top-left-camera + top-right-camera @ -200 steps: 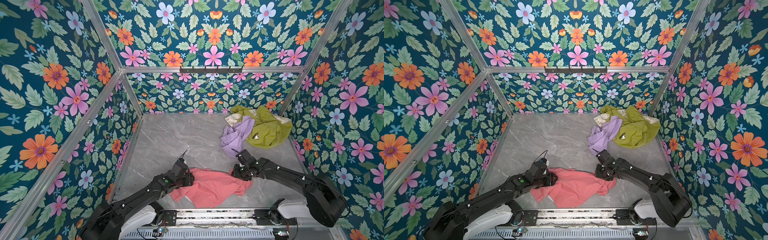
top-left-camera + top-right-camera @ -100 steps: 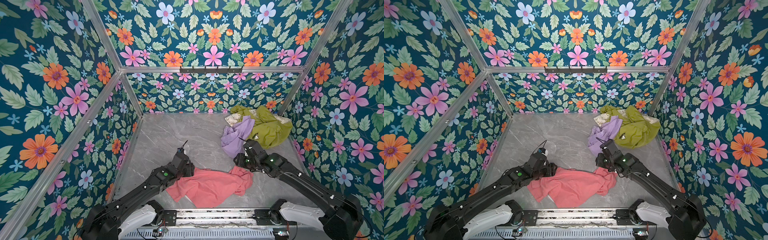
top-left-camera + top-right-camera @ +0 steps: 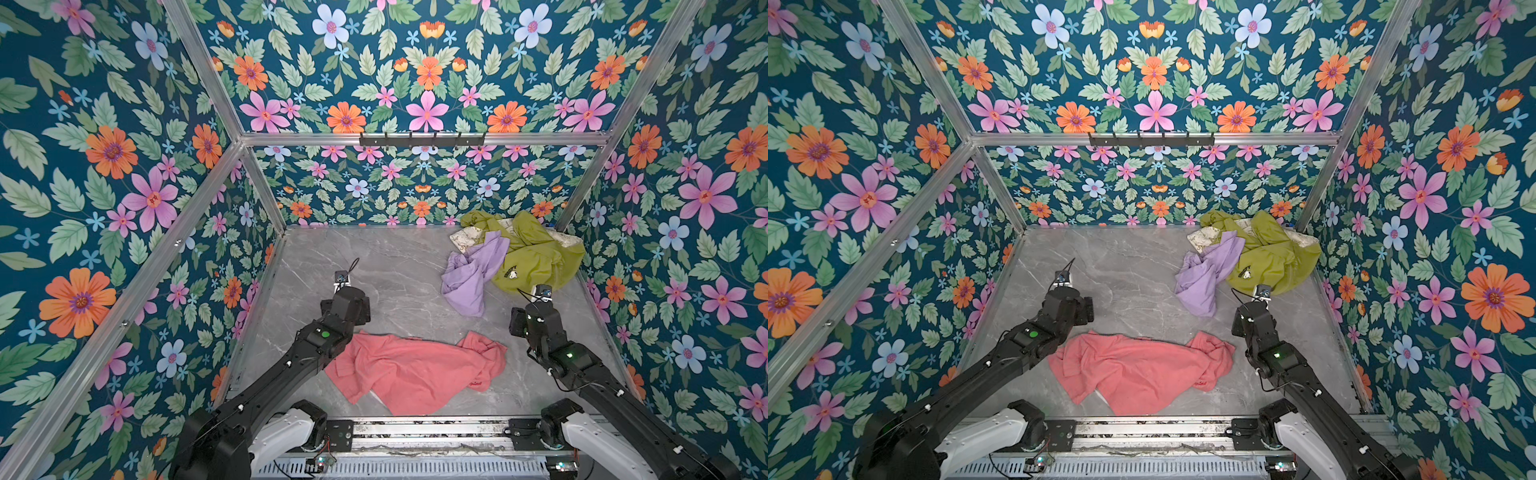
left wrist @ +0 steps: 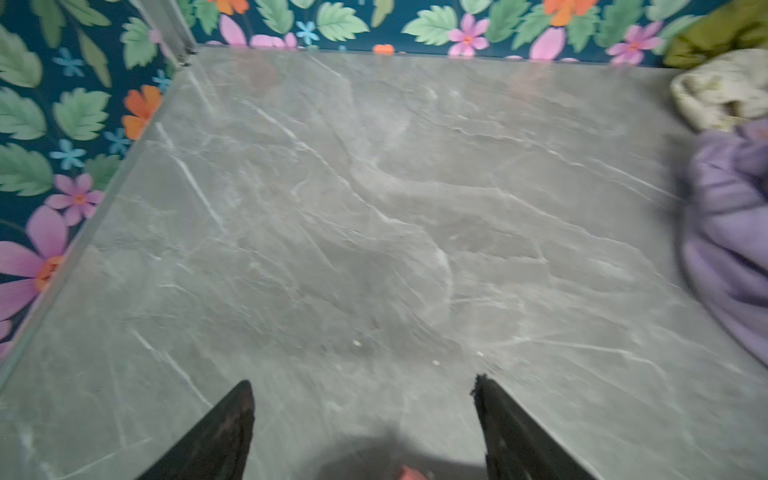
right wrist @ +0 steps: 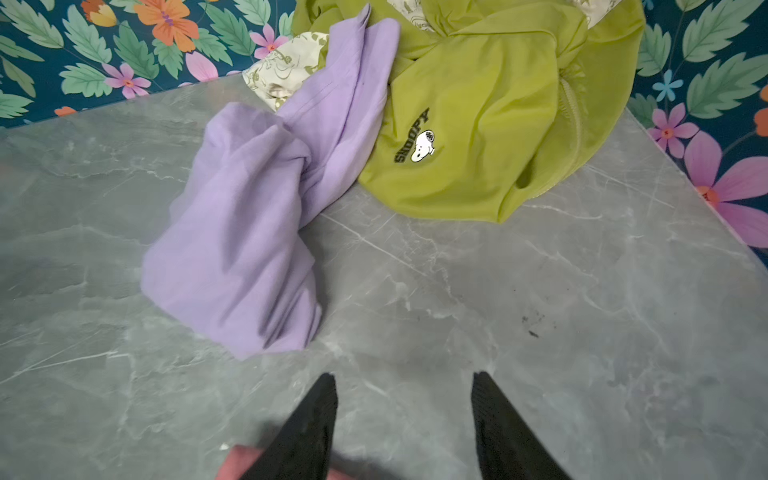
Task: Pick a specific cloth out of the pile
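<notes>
In both top views the cloth lies rumpled at the table's six o'clock and the pile at one o'clock. The left wrist view shows the left gripper spread wide over bare table. The right wrist view shows the right gripper spread and empty, facing the pile's Snoopy logo.

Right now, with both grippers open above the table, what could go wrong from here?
1. The right gripper hangs open facing the purple cloth; a forward move could snag it and drag the pile along.
2. An edge of the cloth shows just under it and under the left gripper; dropping or closing might pinch the fabric.
3. The cloth's near edge lies by the front rail; a tug that way could pull it over.
</notes>
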{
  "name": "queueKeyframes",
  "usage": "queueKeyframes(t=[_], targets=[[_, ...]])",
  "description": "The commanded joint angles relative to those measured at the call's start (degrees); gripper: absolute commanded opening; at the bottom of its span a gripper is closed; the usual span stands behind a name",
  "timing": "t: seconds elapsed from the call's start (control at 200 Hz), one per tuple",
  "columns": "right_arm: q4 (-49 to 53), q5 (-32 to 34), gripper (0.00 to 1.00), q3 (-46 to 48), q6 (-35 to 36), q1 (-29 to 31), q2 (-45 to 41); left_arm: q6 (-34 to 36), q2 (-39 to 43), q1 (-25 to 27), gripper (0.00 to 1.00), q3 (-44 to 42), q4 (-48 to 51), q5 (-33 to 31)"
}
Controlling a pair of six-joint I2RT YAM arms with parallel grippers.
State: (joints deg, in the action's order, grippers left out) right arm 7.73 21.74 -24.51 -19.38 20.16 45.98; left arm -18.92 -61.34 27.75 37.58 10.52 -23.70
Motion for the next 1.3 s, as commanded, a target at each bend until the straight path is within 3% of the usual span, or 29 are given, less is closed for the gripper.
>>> queueKeyframes(t=[0.0, 0.085, 0.185, 0.23, 0.295, 0.335, 0.425, 0.545, 0.585, 0.6, 0.62, 0.69, 0.76, 0.815, 0.875, 0.94, 1.005, 1.065, 1.215, 1.29], targets=[[-17.9, 3.7, 0.67, 5.6, 13.2, -0.8, -0.8, 6.5, -2.1, -5.3, 0.84, -1.7, -10.3, -0.2], [-27.9, 1.2, 0.68, 10.8, 17.5, -3.5, 0.7, 11.5, -4.6, -8.7, 0.81, -6.5, -21.6, 0.2], [-40.5, -1.0, 0.7, 15.3, 17.4, -9.3, 7.2, 21.8, -8.6, -11.3, 0.78, -17.1, -46.1, 3.8], [-41.0, -1.3, 0.7, 14.4, 17.5, -9.9, 9.1, 25.0, -12.0, -13.4, 0.79, -19.9, -55.1, 7.4], [-51.4, -2.8, 0.7, 16.3, 19.1, -11.2, 12.5, 22.3, -18.4, -17.5, 0.78, -19.4, -60.0, 9.9], [-55.3, -3.8, 0.7, 16.3, 19.7, -12.6, 15.5, 23.4, -20.5, -19.6, 0.73, -18.4, -62.5, 14.1], [-63.1, -3.9, 0.71, 15.6, 19.2, -14.5, 22.6, 23.5, -24.9, -22.5, 0.74, -18.8, -70.8, 18.5], [-69.9, -6.9, 0.7, 14.1, 16.2, -16.9, 32.9, 19.0, -32.0, -26.9, 0.74, -21.8, -85.0, 19.2], [-74.9, -7.4, 0.7, 14.0, 16.7, -17.1, 37.7, 17.8, -30.7, -27.0, 0.83, -21.3, -81.0, 17.5], [-77.3, -7.1, 0.7, 13.8, 17.3, -17.1, 39.1, 17.5, -30.2, -27.0, 0.96, -21.1, -79.6, 17.0], [-78.6, -7.0, 0.7, 13.7, 17.9, -17.1, 39.9, 17.5, -30.3, -27.0, 1.0, -21.2, -80.1, 16.7], [-63.8, -8.7, 0.7, 10.5, 15.0, -18.1, 35.4, 18.2, -31.3, -26.9, 1.0, -21.8, -83.8, 16.4], [-65.2, -10.3, 0.71, 8.8, 14.5, -20.1, 38.0, 18.7, -31.3, -26.4, 1.0, -21.4, -82.5, 15.8], [-58.2, -10.8, 0.75, 7.4, 13.3, -20.1, 35.7, 18.4, -31.4, -26.4, 1.0, -21.0, -82.5, 16.4], [-63.6, -10.8, 0.77, 8.3, 14.4, -20.2, 37.6, 18.5, -31.3, -26.5, 1.0, -21.0, -81.6, 16.2], [-58.5, -11.1, 0.78, 7.4, 13.5, -20.2, 35.9, 19.3, -31.4, -25.8, 1.0, -21.3, -82.5, 16.2], [-62.3, -10.8, 0.78, 7.9, 14.3, -20.2, 37.3, 19.5, -31.6, -25.7, 1.0, -21.2, -83.1, 16.6], [-59.3, -10.8, 0.79, 7.4, 13.9, -20.2, 36.2, 18.8, -31.5, -27.0, 1.0, -20.3, -81.1, 19.2], [-59.5, -10.7, 0.95, 7.4, 14.1, -20.1, 36.5, 18.7, -31.7, -27.1, 1.0, -20.3, -80.9, 19.5], [-59.4, -11.0, 0.96, 7.4, 14.0, -20.1, 36.4, 18.7, -31.5, -27.1, 1.0, -20.5, -81.4, 19.5]])
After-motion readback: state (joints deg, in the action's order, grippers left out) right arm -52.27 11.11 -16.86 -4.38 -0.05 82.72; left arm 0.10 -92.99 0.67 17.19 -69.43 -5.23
